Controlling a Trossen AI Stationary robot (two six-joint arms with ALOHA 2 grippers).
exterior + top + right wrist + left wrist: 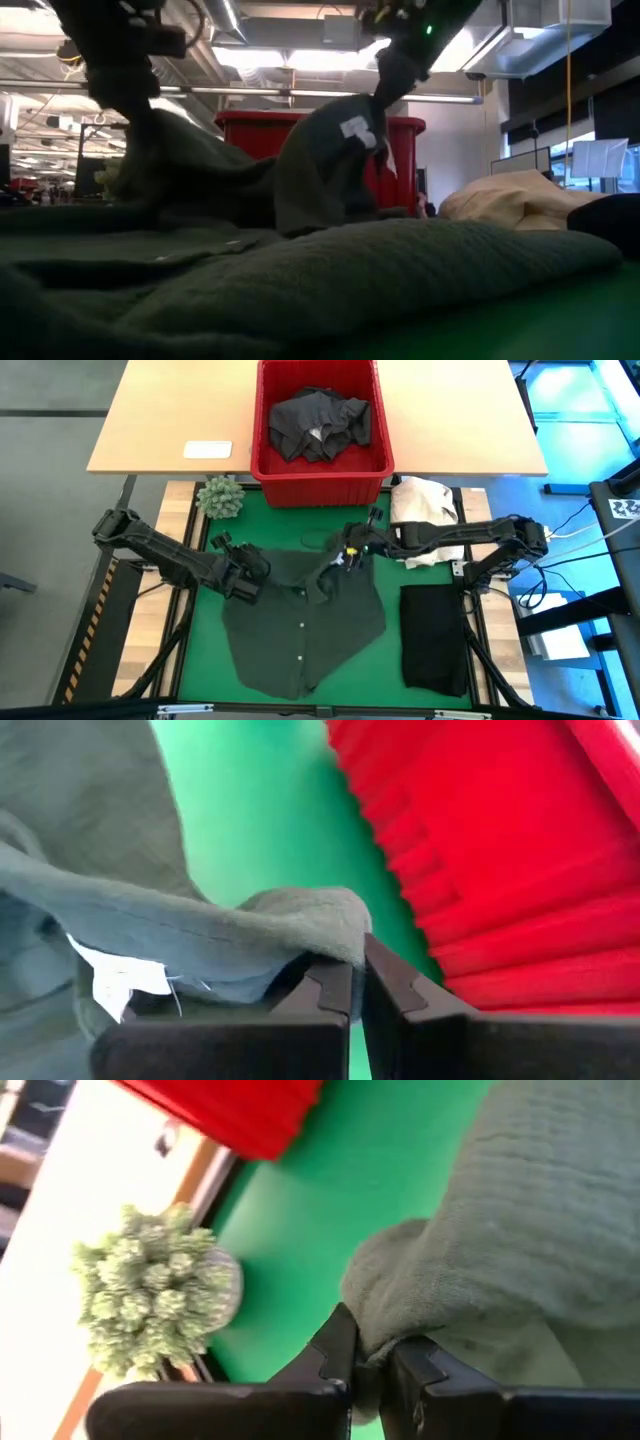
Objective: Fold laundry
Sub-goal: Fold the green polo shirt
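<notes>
A dark green button shirt (300, 625) lies spread on the green mat (205, 650), hem toward the near edge. My left gripper (252, 572) is shut on its far left corner, and my right gripper (350, 553) is shut on its far right part, near the collar with a white label (358, 128). Both held parts stand raised above the mat in the low view, while the body rests flat. More dark laundry (320, 420) lies crumpled in the red basket (268, 460). A folded black garment (433, 638) lies on the mat at the right. My left gripper pinches a bunched fold at the shirt's far left edge (385, 1335) between its two fingers, slanting down from the table's left side. The cloth there is lifted off the mat and drapes away to the body. My right gripper pinches a rolled edge of the shirt (325, 935) next to the white label (115, 982), between its two fingers, slanting down from the right. Several layers bunch there. That part is lifted, and the cloth hangs from it to the mat.
A small green plant (220, 498) stands at the mat's far left corner, close to my left arm. A cream-white cloth heap (425, 510) lies at the far right beside the basket. A white flat object (208, 450) sits on the wooden table (170, 410) beyond.
</notes>
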